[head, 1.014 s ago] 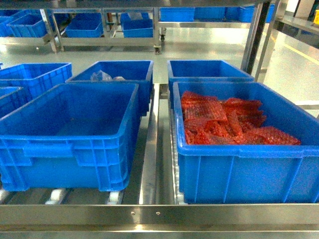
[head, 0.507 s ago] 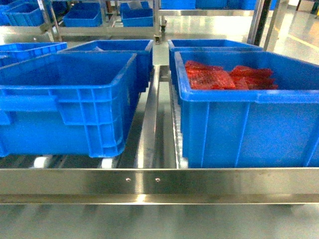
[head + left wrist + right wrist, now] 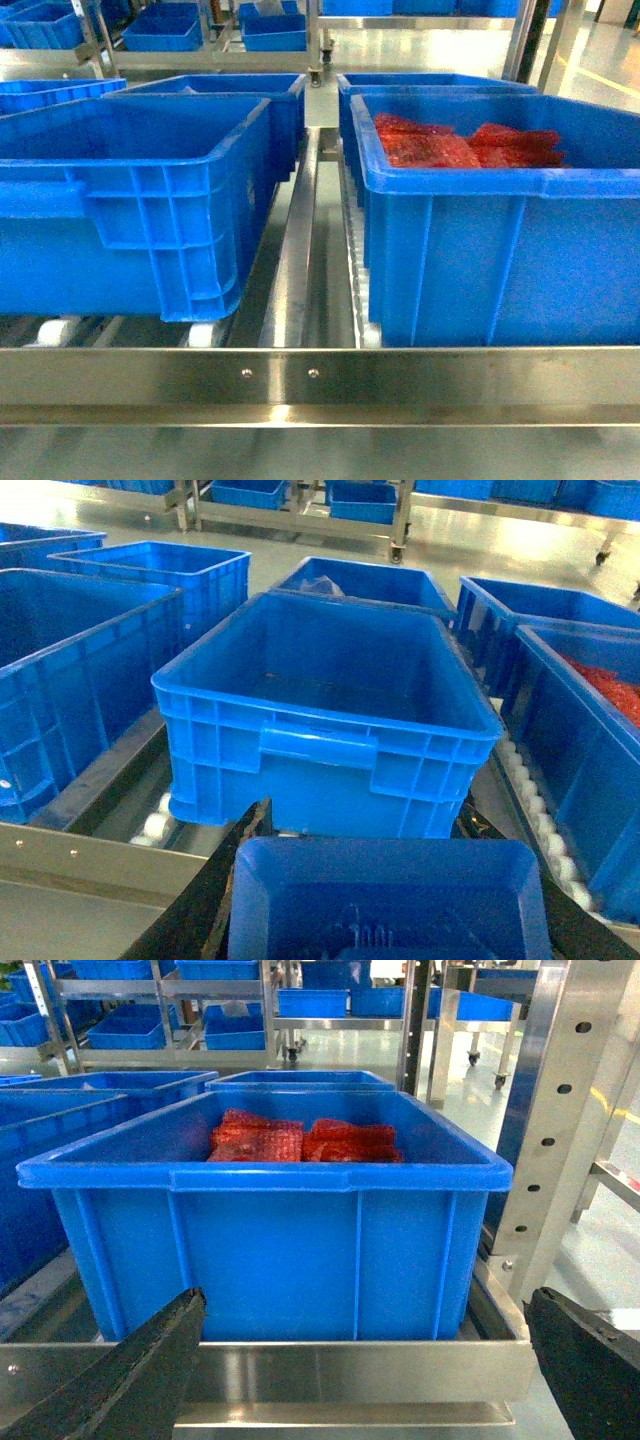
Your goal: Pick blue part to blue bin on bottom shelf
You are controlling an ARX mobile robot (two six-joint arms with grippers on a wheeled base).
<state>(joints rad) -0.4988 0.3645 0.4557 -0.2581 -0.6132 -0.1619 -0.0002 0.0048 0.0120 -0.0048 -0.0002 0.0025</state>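
Blue part (image 3: 385, 900) sits between left gripper's (image 3: 385, 880) black fingers (image 3: 225, 880).

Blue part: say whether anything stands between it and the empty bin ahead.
Nothing visible does. The blue part sits in the left gripper, and the bin lies straight ahead, open-topped. Only its near wall and the shelf's front lip rise on the way, so the part likely must pass above them.
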